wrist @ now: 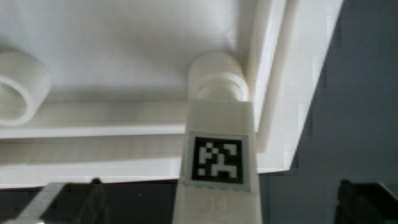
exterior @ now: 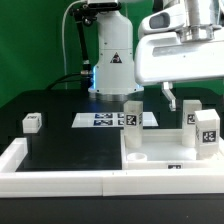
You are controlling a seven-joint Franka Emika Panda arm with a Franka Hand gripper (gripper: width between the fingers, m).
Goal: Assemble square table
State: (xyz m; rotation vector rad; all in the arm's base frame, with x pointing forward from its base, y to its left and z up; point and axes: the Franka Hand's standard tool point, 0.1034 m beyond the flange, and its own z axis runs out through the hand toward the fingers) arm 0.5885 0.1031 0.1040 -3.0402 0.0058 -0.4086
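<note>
The square table's white slab point(exterior: 150, 150) lies flat at the exterior view's right, tucked into the corner of the border wall. White tagged legs stand upright on it: one point(exterior: 131, 115) at its far left corner and two point(exterior: 207, 128) point(exterior: 192, 110) at the right. A small leg block point(exterior: 32, 122) sits apart at the exterior view's left. My gripper point(exterior: 171, 99) hangs above the slab, over one of the legs at the right. In the wrist view a tagged leg point(wrist: 217, 150) rises from the slab point(wrist: 107, 60). My gripper point(wrist: 214, 205) is open, with a dark finger point(wrist: 63, 200) well clear on each side.
The long white U-shaped border wall point(exterior: 60, 180) runs along the front and left. The marker board point(exterior: 100, 120) lies flat on the black table near the robot base point(exterior: 112, 65). Another round socket or leg end point(wrist: 18, 92) shows on the slab in the wrist view.
</note>
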